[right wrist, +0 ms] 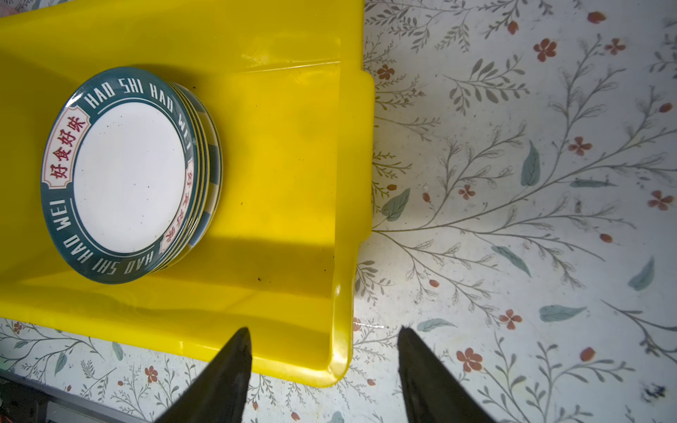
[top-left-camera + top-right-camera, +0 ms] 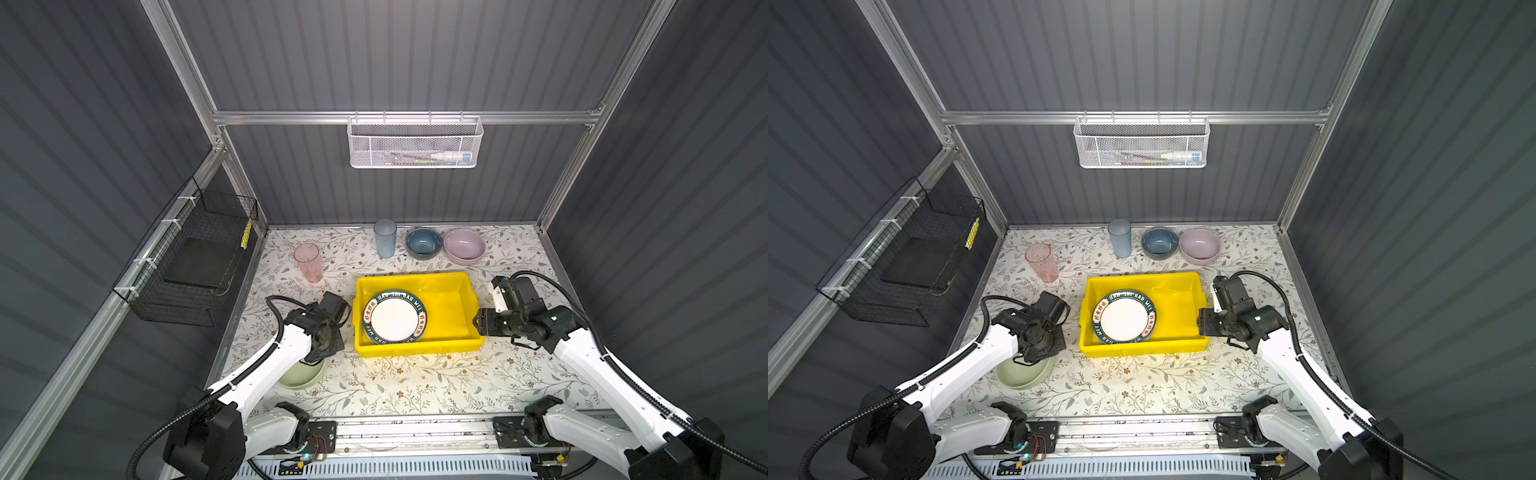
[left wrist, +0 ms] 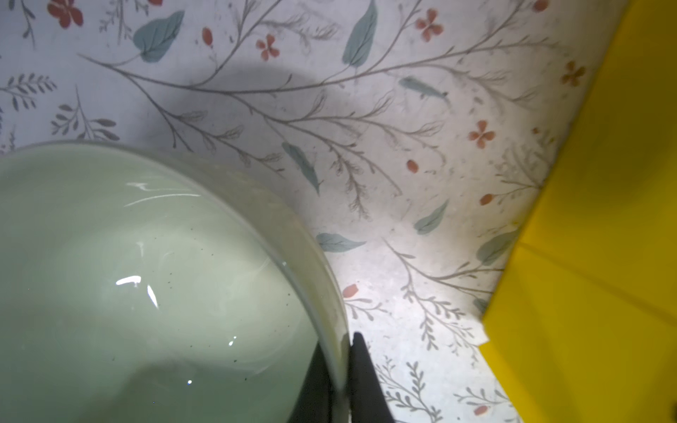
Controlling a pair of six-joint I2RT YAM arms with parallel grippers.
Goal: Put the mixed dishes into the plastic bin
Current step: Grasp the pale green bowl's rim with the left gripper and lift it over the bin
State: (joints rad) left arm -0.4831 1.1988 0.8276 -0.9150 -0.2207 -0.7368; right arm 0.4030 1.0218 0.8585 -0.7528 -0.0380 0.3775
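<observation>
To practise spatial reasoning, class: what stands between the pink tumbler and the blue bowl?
The blue tumbler, standing upright; both top views show it.

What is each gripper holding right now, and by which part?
The left gripper is shut on the green bowl, pinching its rim. The right gripper is open and holds nothing.

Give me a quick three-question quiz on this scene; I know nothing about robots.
1. True or false: the left gripper is shut on the green bowl's rim.
2. What lies in the yellow bin? A) a stack of plates B) two tumblers C) nothing
3. How many bowls are outside the bin?
Key: 1 true; 2 A; 3 three: the green bowl, the blue bowl and the lilac bowl.
</observation>
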